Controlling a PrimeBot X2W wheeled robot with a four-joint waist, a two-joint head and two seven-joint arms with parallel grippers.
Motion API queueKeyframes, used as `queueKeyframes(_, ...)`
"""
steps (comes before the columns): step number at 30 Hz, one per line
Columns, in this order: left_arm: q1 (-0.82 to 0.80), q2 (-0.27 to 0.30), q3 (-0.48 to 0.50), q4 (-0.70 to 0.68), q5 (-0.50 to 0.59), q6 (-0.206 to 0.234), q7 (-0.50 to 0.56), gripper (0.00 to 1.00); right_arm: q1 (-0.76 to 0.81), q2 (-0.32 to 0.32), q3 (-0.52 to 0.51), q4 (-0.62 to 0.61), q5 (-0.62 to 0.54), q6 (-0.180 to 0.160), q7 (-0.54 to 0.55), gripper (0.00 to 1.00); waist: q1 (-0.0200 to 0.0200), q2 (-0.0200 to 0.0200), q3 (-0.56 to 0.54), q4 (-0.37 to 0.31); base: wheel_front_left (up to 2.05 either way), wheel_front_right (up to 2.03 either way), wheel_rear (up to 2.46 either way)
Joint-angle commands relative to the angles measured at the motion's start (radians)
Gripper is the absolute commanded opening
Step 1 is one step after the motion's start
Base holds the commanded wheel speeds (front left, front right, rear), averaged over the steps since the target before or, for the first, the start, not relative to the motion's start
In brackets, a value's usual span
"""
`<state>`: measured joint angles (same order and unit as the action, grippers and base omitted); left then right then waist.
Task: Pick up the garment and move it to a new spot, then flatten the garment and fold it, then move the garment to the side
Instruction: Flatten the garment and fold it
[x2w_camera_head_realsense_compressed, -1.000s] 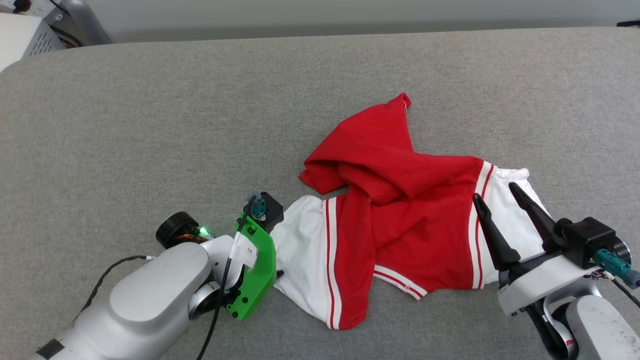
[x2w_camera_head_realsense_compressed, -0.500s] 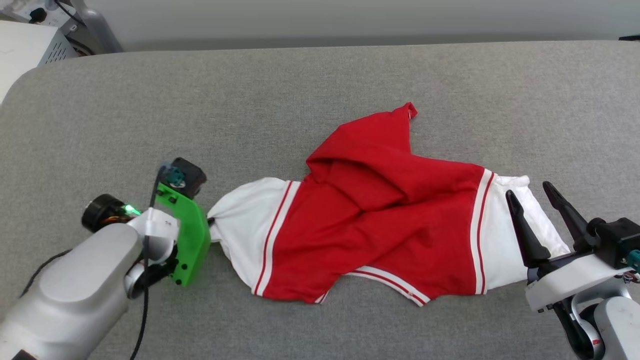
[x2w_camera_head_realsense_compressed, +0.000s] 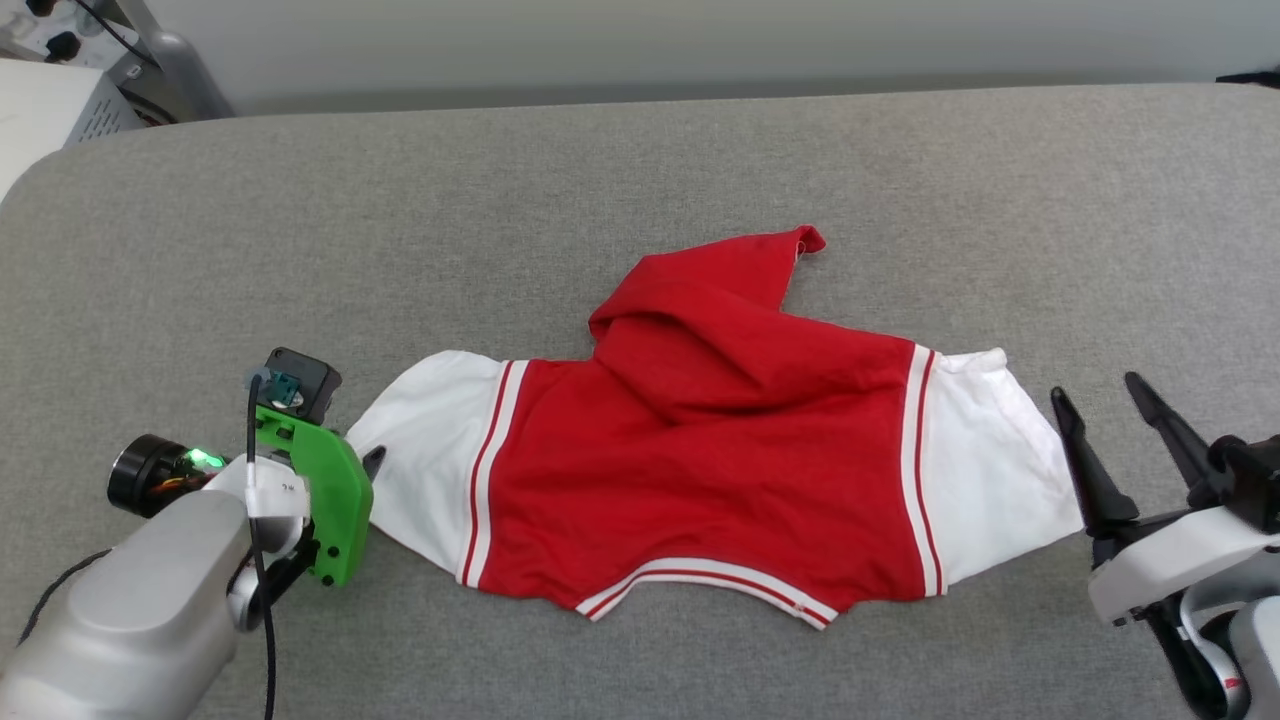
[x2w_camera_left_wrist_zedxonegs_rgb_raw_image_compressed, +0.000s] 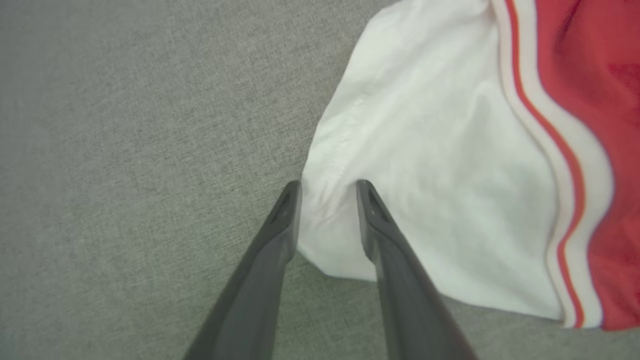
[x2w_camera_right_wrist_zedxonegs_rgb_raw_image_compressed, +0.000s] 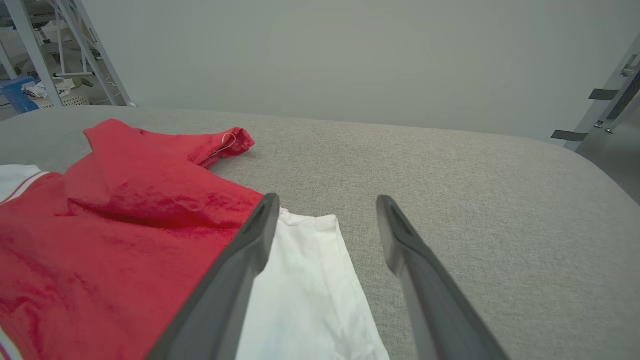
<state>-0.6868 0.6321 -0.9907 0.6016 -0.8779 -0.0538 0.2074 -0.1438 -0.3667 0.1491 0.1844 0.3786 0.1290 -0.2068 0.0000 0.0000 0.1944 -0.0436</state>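
The garment lies spread crosswise on the grey bench, a little nearer the robot than the middle. Its red body is in the centre, with one white sleeve out to each side. The left sleeve and the right sleeve both lie fairly flat, each joined to the red by thin red-and-white stripes. Along the near edge runs a striped band, arching away from the robot in a smooth curve. The far part of the shirt is not flat: a red flap is folded over the body and ends in a small corner pointing away to the right.

The left pincer is low at the outer edge of the left sleeve. In the left wrist view its two dark fingers stand partly apart, with the white cuff lying loose in the gap between them and no pinch on the cloth (the fabric there looks slack and rests on the bench). A green bracket sits on that wrist.

The right pincer is spread wide, just beside the outer end of the right sleeve, clear of the cloth and holding nothing.
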Motion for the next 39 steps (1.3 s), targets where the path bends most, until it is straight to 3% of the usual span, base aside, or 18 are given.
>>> queueKeyframes(1,0.014,-0.018,0.016,0.005,0.019,0.023,-0.055,1.00,-0.002,-0.018,-0.015,-0.007,0.005,0.002,0.003,1.00,0.0000,0.0000,-0.020,0.011,0.00,0.00,0.00)
queueKeyframes(8,0.097,-0.078,0.115,-0.026,0.006,0.136,-0.370,1.00,-0.023,-0.098,-0.075,-0.069,0.011,0.002,0.053,1.00,0.0000,0.0000,-0.082,0.047,0.00,0.00,0.00)
queueKeyframes(11,0.134,-0.085,0.136,-0.060,0.026,0.193,-0.435,1.00,-0.043,-0.141,-0.073,-0.099,0.030,0.002,0.112,1.00,0.0000,0.0000,-0.094,0.061,0.00,0.00,0.00)
queueKeyframes(15,0.193,-0.080,0.197,-0.137,0.062,0.272,-0.466,1.00,-0.078,-0.231,-0.017,-0.136,0.105,0.002,0.279,1.00,0.0000,0.0000,-0.100,0.074,0.00,0.00,0.00)
queueKeyframes(18,0.248,-0.084,0.274,-0.245,0.148,0.334,-0.468,1.00,-0.105,-0.316,0.042,-0.163,0.184,0.002,0.423,1.00,0.0000,0.0000,-0.093,0.086,0.00,0.00,0.00)
queueKeyframes(24,0.398,-0.136,0.398,-0.422,0.304,0.403,-0.469,1.00,-0.132,-0.458,0.165,-0.186,0.368,0.002,0.754,1.00,0.0000,0.0000,-0.068,0.107,0.00,0.00,0.00)
queueKeyframes(30,0.472,-0.201,0.499,-0.475,0.403,0.372,-0.469,1.00,-0.152,-0.510,0.242,-0.158,0.448,0.002,0.964,1.00,0.0000,0.0000,-0.018,0.132,0.00,0.00,0.00)
queueKeyframes(39,0.467,-0.283,0.603,-0.479,0.510,0.301,-0.469,1.00,-0.182,-0.451,0.300,0.014,0.419,0.002,0.961,1.00,0.0000,0.0000,0.062,0.163,0.00,0.00,0.00)
